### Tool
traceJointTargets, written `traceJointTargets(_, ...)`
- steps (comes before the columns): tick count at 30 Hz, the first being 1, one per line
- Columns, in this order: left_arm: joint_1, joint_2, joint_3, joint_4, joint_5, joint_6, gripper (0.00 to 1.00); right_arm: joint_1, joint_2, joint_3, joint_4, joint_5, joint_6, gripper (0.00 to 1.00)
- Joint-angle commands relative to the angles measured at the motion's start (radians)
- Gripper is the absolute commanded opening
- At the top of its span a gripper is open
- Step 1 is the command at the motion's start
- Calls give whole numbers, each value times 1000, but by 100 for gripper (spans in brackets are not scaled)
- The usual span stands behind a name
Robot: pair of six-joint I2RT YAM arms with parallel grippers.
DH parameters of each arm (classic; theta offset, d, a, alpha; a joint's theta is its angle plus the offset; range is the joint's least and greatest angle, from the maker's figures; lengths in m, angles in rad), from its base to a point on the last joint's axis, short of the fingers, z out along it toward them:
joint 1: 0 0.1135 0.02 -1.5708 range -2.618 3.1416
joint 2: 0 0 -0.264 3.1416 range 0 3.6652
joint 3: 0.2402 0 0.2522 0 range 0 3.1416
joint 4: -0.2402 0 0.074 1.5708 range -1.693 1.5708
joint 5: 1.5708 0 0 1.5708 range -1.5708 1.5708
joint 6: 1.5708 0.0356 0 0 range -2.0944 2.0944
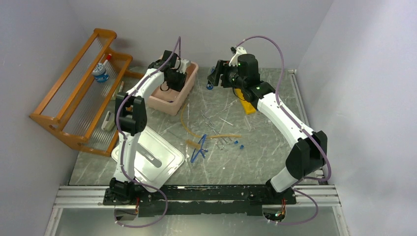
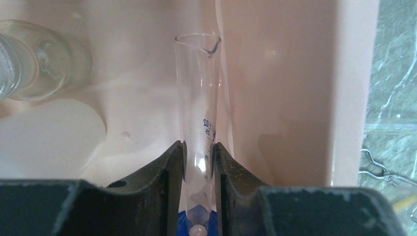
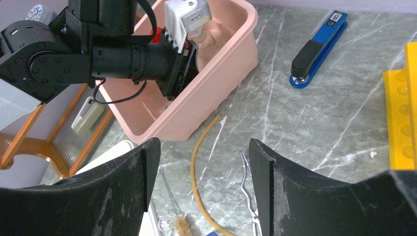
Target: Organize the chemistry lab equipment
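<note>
1. Left claw (image 2: 199,155) is clamped on a clear graduated tube (image 2: 198,88), reaching down inside the pink tub (image 1: 173,101). The tube's spout end points away from the claw and its blue foot sits between the fingers.
2. In the tub, a glass flask (image 2: 43,61) lies off to one side, apart from the tube. The tub wall is just beside the tube on the other side, so it's tight there.
3. Right claw (image 3: 204,145) has its jaws wide apart with nothing between them. It hangs over the counter (image 1: 275,157) near the tub's outer wall.
4. Under and around the right claw: the tan hose (image 3: 199,167) curls out from the tub's foot, with thin metal tools (image 3: 248,196) just beside it. A blue stapler (image 3: 317,49) sits further off and the yellow rack (image 3: 401,113) is at the side.
5. Mid-counter: the blue tongs (image 1: 199,150) touch the hose end, and small blue-capped tubes (image 1: 238,144) are near.
6. Edges: a wooden rack (image 1: 74,98) stands against the left wall with a small jar (image 1: 100,73) on it. The tub lid (image 1: 150,160) lies at near left, by the left arm.
7. Walls close in on three sides. There's bare counter at near right.
</note>
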Motion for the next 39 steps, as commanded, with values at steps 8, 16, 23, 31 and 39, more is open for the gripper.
traceJointTargets(8,-8,-3,21,27,69,13,42,-4,-20,-39,29,22,-26,70)
traceJointTargets(16,-8,-93,40,21,64,-30,44,-3,-45,-76,-23,41,-40,70)
traceJointTargets(23,-8,-289,9,38,18,-41,52,1,43,-103,-106,100,-93,69)
traceJointTargets(31,-11,-554,-208,242,111,-159,62,52,170,-79,-183,217,-169,68)
traceJointTargets(39,-37,-732,-521,496,267,-272,73,116,340,47,-339,309,-186,67)
